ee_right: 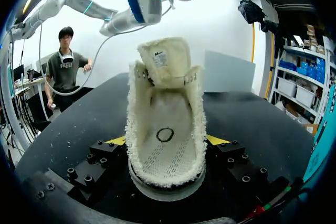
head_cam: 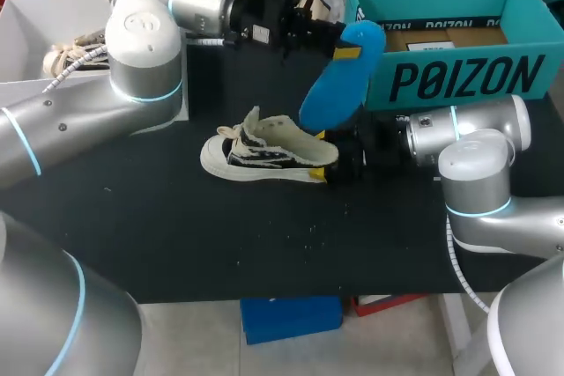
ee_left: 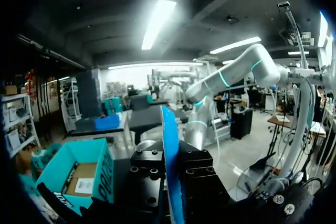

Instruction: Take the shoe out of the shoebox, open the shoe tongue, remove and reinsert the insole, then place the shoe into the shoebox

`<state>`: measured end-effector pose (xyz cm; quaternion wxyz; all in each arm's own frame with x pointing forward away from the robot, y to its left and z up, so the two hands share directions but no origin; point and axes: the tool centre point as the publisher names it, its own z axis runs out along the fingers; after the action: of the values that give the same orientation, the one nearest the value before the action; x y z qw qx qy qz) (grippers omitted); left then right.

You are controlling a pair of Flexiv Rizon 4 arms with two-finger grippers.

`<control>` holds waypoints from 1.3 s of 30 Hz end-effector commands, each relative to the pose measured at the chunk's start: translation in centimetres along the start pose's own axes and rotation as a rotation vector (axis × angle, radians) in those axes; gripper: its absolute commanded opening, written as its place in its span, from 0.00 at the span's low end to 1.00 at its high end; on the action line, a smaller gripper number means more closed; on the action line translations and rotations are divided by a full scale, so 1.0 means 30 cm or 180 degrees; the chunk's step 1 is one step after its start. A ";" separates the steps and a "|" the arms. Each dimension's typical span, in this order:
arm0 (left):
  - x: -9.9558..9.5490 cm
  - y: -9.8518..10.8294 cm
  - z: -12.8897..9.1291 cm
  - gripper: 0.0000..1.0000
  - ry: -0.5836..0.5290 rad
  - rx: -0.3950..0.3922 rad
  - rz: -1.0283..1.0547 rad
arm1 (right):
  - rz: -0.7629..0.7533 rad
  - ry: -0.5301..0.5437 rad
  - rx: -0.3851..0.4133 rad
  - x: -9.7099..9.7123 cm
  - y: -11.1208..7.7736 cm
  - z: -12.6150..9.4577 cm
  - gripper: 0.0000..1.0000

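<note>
On the Black Table: Insole Held Aloft, Shoe Clamped at the Heel

1. Shoe. The cream low-top shoe (head_cam: 269, 149) stands on its sole near the middle of the black table (head_cam: 176, 235), toe to the left and heel to the right. The tongue (ee_right: 167, 64) stands raised, leaving the fleecy-lined opening exposed.

2. Right gripper. The right gripper (head_cam: 342, 163) lies at table level, right of the shoe. Its fingers are closed against the heel from both sides. In the right wrist view a yellow fingertip (ee_right: 118, 140) presses on each flank.

3. Left gripper. The left gripper (head_cam: 328, 40) is above the table, on the far side of the shoe. Its fingers pinch one end of the blue insole (head_cam: 344, 72). The insole slants downward toward the heel. The right wrist view shows it raised clear of the shoe.

4. Boxes. The teal shoebox (head_cam: 458, 77) sits open at the far right, beyond the right arm. A white box (head_cam: 35, 15) sits at the far left, its contents partly hidden by the left arm.
</note>
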<state>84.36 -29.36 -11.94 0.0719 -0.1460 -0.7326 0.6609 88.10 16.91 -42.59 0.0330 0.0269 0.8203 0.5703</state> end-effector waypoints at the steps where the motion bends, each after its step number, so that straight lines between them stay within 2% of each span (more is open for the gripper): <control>1: -0.014 0.016 0.010 0.00 0.0027 0.0098 0.0009 | 0.0002 -0.0001 0.0007 0.001 -0.009 -0.001 0.00; 2: -0.014 0.016 0.010 0.00 0.0027 0.0098 0.0009 | 0.0002 -0.0001 0.0007 0.001 -0.009 -0.001 0.00; 3: 0.002 -0.019 0.003 0.00 -0.0125 0.0267 -0.0143 | 0.0002 -0.0001 0.0007 0.001 -0.009 -0.001 0.00; 5: 0.018 -0.082 -0.019 0.00 -0.0254 0.0294 -0.0183 | 0.0002 -0.0001 0.0007 0.001 -0.009 -0.001 0.00; 7: 0.045 -0.147 -0.022 0.00 -0.0401 0.0566 -0.0416 | 0.0002 -0.0001 0.0007 0.001 -0.009 -0.001 0.00; 11: 0.097 -0.257 -0.010 0.00 -0.0561 0.0804 -0.0684 | 0.0002 -0.0001 0.0007 0.001 -0.009 -0.001 0.00; 18: 0.208 -0.406 0.042 0.00 -0.0597 0.1181 -0.1381 | 0.0002 -0.0001 0.0007 0.001 -0.009 -0.001 0.00; 22: 0.268 -0.490 0.067 0.00 -0.0543 0.1232 -0.1571 | 0.0002 -0.0001 0.0007 0.001 -0.009 -0.001 0.00; 28: 0.353 -0.615 0.079 0.00 -0.0553 0.1112 -0.1666 | 0.0002 -0.0001 0.0007 0.001 -0.009 -0.001 0.00; 30: 0.378 -0.644 0.077 0.00 -0.0564 0.1038 -0.1638 | 0.0002 -0.0001 0.0007 0.001 -0.009 -0.001 0.00; 33: 0.407 -0.685 0.078 0.00 -0.0590 0.1093 -0.1649 | 0.0002 -0.0001 0.0007 0.001 -0.009 -0.001 0.00; 39: 0.455 -0.734 0.076 0.00 -0.0594 0.1010 -0.1679 | 0.0002 -0.0001 0.0007 0.001 -0.009 -0.001 0.00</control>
<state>68.80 -29.64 7.91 0.2336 0.0761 -0.6213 0.7441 88.09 16.90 -42.59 0.0330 0.0269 0.8203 0.5703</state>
